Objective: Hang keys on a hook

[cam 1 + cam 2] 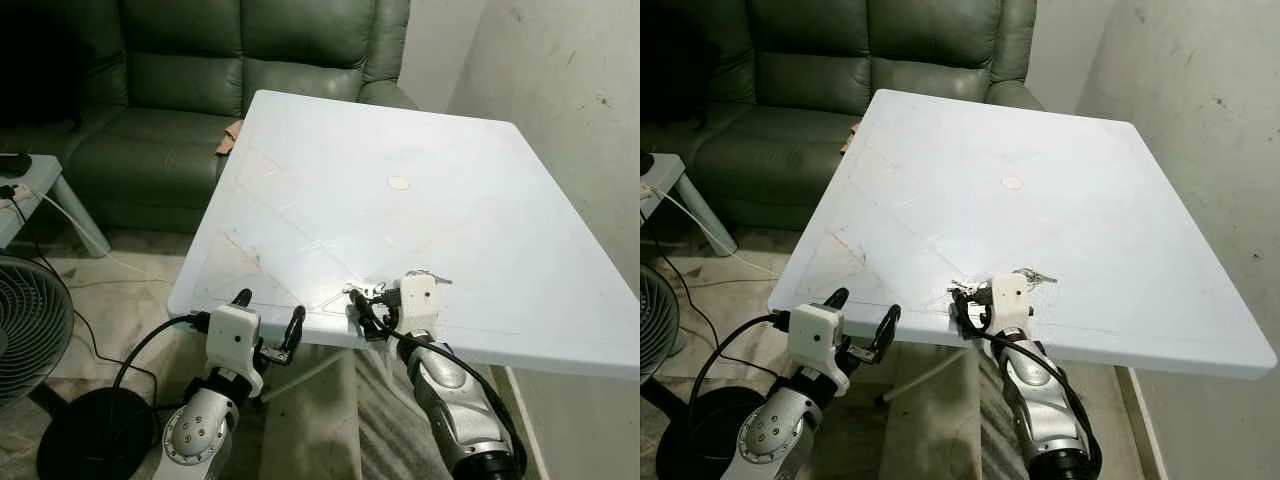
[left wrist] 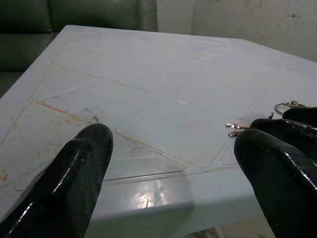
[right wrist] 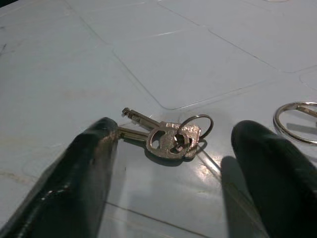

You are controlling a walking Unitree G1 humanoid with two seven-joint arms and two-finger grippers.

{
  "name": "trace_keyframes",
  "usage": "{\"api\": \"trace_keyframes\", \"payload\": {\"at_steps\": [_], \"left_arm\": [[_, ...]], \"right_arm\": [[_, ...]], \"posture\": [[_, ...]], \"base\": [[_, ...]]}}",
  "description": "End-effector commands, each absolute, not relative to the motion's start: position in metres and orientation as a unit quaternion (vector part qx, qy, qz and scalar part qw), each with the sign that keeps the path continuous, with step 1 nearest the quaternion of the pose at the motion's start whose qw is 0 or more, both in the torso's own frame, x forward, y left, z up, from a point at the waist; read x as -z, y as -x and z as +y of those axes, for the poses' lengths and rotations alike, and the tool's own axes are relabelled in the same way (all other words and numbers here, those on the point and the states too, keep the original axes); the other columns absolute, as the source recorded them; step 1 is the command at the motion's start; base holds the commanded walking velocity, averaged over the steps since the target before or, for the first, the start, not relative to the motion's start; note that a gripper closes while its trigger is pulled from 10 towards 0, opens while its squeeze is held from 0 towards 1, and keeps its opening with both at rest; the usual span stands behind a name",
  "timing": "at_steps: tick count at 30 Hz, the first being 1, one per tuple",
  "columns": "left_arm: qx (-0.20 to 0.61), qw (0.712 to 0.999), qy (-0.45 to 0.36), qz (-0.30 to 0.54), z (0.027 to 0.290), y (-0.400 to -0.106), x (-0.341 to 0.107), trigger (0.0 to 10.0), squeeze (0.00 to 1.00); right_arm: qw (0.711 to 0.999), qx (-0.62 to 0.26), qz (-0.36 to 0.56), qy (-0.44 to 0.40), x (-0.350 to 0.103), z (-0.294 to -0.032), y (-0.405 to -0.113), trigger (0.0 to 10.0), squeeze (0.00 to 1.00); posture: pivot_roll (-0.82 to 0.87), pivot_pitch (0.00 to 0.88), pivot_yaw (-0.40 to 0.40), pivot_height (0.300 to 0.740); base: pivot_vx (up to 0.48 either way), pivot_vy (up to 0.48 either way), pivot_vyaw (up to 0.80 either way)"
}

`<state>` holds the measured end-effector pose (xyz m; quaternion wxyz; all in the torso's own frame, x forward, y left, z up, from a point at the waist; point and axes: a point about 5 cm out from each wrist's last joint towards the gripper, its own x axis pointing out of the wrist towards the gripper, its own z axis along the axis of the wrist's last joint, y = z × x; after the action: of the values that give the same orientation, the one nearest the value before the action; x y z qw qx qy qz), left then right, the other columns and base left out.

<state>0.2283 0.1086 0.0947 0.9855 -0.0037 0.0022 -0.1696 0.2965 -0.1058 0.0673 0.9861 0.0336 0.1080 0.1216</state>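
Your right gripper (image 3: 173,163) straddles the keys (image 3: 168,136), jaws apart, at the table (image 1: 450,190)'s near edge. Left gripper (image 1: 270,322) idles, jaws apart. Grasping and hanging remain.

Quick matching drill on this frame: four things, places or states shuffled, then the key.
Things:
1. keys
2. right pincer
3. left pincer
4. sofa

Places or states:
A. behind the table's far edge
B. open, at the table's near edge
C. lying flat on the table
D. open, a finger on either side of the keys

Pairs: 1-C, 2-D, 3-B, 4-A
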Motion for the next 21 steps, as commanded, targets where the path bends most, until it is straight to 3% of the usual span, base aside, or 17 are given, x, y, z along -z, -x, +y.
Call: {"api": "trace_keyframes", "payload": {"at_steps": [1, 3, 4, 6, 7, 8, 9, 12, 13, 14, 15, 16, 18, 20, 21], "left_arm": [[0.170, 0.985, 0.001, -0.007, 0.108, -0.229, -0.100, 10.0, 0.00], [0.170, 0.985, 0.000, -0.007, 0.107, -0.229, -0.100, 10.0, 0.00], [0.170, 0.985, 0.000, -0.007, 0.107, -0.228, -0.100, 10.0, 0.00], [0.169, 0.986, 0.001, -0.006, 0.107, -0.228, -0.100, 10.0, 0.00], [0.171, 0.985, 0.001, -0.006, 0.107, -0.227, -0.099, 10.0, 0.00], [0.171, 0.985, 0.002, -0.005, 0.106, -0.227, -0.099, 10.0, 0.00], [0.172, 0.985, 0.000, -0.005, 0.105, -0.226, -0.099, 10.0, 0.00], [0.173, 0.985, 0.000, -0.004, 0.104, -0.226, -0.099, 10.0, 0.00], [0.174, 0.985, -0.001, -0.004, 0.104, -0.226, -0.099, 10.0, 0.00], [0.175, 0.984, -0.002, -0.004, 0.103, -0.226, -0.099, 10.0, 0.00], [0.176, 0.984, -0.003, -0.005, 0.103, -0.226, -0.099, 10.0, 0.00], [0.177, 0.984, -0.002, -0.005, 0.103, -0.226, -0.099, 10.0, 0.00], [0.177, 0.984, -0.002, -0.005, 0.103, -0.226, -0.099, 10.0, 0.00], [0.177, 0.984, -0.003, -0.005, 0.102, -0.226, -0.099, 10.0, 0.00], [0.177, 0.984, -0.002, -0.005, 0.102, -0.226, -0.099, 10.0, 0.00]], "right_arm": [[0.987, -0.110, 0.109, -0.036, -0.067, -0.108, -0.297, 1.1, 0.00], [0.987, -0.110, 0.106, -0.044, -0.068, -0.106, -0.298, 0.7, 0.00], [0.987, -0.111, 0.105, -0.051, -0.069, -0.104, -0.298, 0.0, 0.00], [0.988, -0.109, 0.102, -0.049, -0.070, -0.104, -0.299, 0.0, 0.00], [0.988, -0.107, 0.103, -0.048, -0.070, -0.103, -0.300, 2.1, 0.00], [0.988, -0.106, 0.103, -0.048, -0.070, -0.102, -0.300, 2.1, 0.00], [0.988, -0.103, 0.104, -0.049, -0.071, -0.101, -0.301, 3.4, 0.00], [0.988, -0.101, 0.100, -0.055, -0.072, -0.099, -0.302, 3.6, 0.00], [0.988, -0.100, 0.100, -0.057, -0.073, -0.099, -0.302, 4.4, 0.00], [0.988, -0.099, 0.101, -0.058, -0.073, -0.098, -0.303, 7.2, 0.00], [0.988, -0.098, 0.101, -0.059, -0.073, -0.098, -0.303, 8.1, 0.00], [0.988, -0.098, 0.100, -0.059, -0.074, -0.097, -0.303, 8.0, 0.00], [0.988, -0.096, 0.100, -0.062, -0.074, -0.096, -0.303, 9.2, 0.00], [0.989, -0.094, 0.099, -0.062, -0.074, -0.096, -0.303, 9.3, 0.00], [0.989, -0.091, 0.101, -0.060, -0.074, -0.095, -0.303, 10.0, 0.00]], "posture": [[0.10, 0.039, -0.082, 0.740], [0.10, 0.039, -0.082, 0.740], [0.11, 0.041, -0.082, 0.740], [0.11, 0.041, -0.082, 0.740], [0.11, 0.042, -0.082, 0.740], [0.11, 0.042, -0.082, 0.740], [0.11, 0.042, -0.081, 0.740], [0.11, 0.042, -0.081, 0.740], [0.11, 0.043, -0.079, 0.740], [0.10, 0.044, -0.077, 0.740], [0.10, 0.044, -0.077, 0.740], [0.10, 0.047, -0.078, 0.740], [0.10, 0.047, -0.078, 0.740], [0.10, 0.049, -0.076, 0.740], [0.10, 0.049, -0.076, 0.740]], "base": [[0.000, 0.000, 0.00], [0.000, 0.000, 0.00], [0.000, 0.000, 0.00], [0.000, 0.000, 0.00], [0.000, 0.000, 0.00], [0.000, 0.000, 0.00], [0.000, 0.000, 0.00], [0.000, 0.000, 0.00], [0.000, 0.000, 0.00], [0.000, 0.000, 0.00], [0.000, 0.000, 0.00], [0.000, 0.000, 0.00], [0.000, 0.000, 0.00], [0.000, 0.000, 0.00], [0.000, 0.000, 0.00]]}}
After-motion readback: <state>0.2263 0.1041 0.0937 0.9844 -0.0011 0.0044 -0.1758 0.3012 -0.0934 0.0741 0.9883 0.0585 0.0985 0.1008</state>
